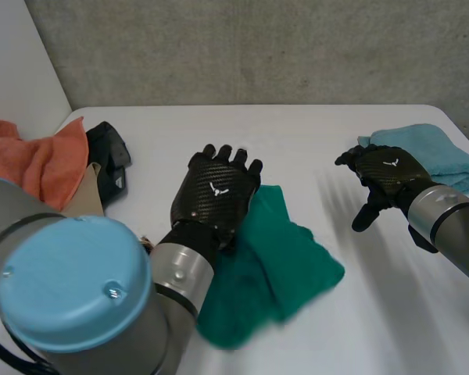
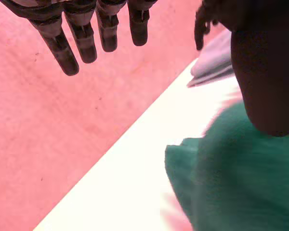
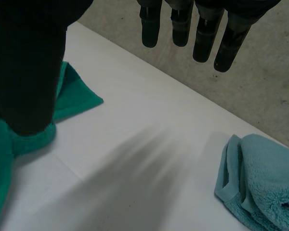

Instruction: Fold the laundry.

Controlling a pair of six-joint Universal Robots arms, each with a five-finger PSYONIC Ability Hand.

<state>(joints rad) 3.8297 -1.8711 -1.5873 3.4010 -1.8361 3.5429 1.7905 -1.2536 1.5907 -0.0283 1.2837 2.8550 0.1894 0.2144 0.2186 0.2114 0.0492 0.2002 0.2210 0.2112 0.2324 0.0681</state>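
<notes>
An orange towel (image 1: 31,160) lies bunched at the far left edge of the white table (image 1: 297,133), with a black object (image 1: 109,152) just beside it. Next comes the left hand (image 1: 215,195), palm down over the near-left part of the green towel (image 1: 293,262). The left wrist view shows its fingers (image 2: 62,53) straight and spread with nothing in them, while the thumb hangs over the green cloth (image 2: 231,183). The green towel lies rumpled in the middle of the table, partly doubled over on itself. Further right, the right hand (image 1: 383,180) hovers above bare table, apart from the green towel. Its fingers (image 3: 202,33) are relaxed and released, holding nothing. A folded light-blue towel (image 1: 438,156) sits just behind that hand, near the table's right edge.
</notes>
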